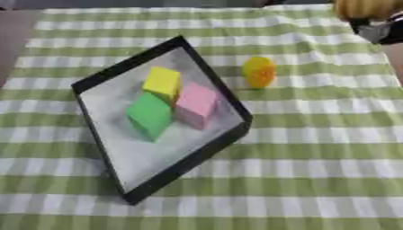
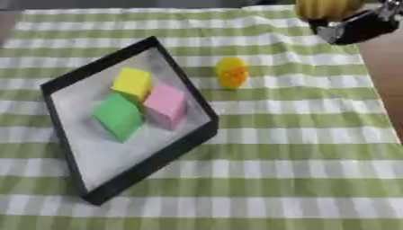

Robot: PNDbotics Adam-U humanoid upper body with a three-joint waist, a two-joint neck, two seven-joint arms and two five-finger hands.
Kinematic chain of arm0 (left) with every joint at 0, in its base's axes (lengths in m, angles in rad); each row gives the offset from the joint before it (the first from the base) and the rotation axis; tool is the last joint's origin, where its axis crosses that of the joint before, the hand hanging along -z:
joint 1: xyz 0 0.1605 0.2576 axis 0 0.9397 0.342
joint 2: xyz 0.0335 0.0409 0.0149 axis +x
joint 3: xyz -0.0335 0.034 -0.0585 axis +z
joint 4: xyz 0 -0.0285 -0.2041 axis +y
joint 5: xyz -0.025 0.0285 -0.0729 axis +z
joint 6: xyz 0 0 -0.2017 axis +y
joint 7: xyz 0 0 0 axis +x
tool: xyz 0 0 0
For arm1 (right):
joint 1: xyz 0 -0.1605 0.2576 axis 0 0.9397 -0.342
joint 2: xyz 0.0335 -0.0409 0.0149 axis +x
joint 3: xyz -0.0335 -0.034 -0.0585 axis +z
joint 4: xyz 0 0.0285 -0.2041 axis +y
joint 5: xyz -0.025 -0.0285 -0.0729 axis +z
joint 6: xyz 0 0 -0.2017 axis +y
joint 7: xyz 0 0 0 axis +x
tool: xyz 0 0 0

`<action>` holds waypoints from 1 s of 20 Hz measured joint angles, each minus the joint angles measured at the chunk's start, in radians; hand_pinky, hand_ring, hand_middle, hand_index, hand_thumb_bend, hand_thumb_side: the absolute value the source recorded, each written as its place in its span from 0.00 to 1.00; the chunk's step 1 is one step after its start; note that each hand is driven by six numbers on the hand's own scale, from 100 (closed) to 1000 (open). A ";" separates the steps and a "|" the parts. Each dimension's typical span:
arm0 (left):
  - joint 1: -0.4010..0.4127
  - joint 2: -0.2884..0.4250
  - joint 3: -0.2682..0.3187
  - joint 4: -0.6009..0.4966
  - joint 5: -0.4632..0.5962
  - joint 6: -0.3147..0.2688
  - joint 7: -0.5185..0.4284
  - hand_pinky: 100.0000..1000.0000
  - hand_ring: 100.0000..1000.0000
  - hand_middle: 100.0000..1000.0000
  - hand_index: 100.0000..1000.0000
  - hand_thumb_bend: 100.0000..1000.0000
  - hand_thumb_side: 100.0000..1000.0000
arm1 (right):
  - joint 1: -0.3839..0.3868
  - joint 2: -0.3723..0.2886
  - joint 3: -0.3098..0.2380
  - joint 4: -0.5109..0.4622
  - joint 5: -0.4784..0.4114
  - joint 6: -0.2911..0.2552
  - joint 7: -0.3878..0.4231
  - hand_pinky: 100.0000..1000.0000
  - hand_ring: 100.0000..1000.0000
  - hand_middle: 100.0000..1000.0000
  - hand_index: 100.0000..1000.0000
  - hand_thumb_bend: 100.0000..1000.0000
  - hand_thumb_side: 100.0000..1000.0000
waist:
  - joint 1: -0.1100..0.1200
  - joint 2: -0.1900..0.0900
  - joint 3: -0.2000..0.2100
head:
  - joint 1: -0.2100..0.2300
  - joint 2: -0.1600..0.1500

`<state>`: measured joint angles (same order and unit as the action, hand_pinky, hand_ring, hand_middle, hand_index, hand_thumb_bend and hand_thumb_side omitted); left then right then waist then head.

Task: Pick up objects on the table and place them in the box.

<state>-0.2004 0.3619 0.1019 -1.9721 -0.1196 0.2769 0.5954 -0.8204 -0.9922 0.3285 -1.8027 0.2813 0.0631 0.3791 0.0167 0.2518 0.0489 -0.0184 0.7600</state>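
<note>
- black box [image 1: 206,67], pale floor, askew: yellow block [image 1: 162,81], green block [image 1: 149,114], pink block [image 1: 195,103] clustered inside
- yellow-orange rounded object [image 1: 258,72] on cloth just right of box

Black hand [image 2: 358,27] with silver parts

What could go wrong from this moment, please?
The right hand holds a yellow object at the far right edge; it may drop on the way to the box. The orange ball beside the box could roll if bumped. The three blocks leave less room inside.
</note>
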 measured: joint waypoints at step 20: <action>0.034 0.032 0.049 0.000 -0.043 0.002 0.046 0.74 0.57 0.70 0.83 0.30 0.45 | -0.411 0.472 0.364 0.063 -0.043 0.097 0.241 0.72 0.57 0.47 0.64 0.00 0.00 | -0.038 -0.033 0.028 | -0.005 0.005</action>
<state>-0.1665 0.3942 0.1511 -1.9719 -0.1628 0.2794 0.6419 -1.2318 -0.5202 0.6924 -1.7392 0.2385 0.1602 0.6200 -0.0216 0.2183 0.0768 -0.0239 0.7647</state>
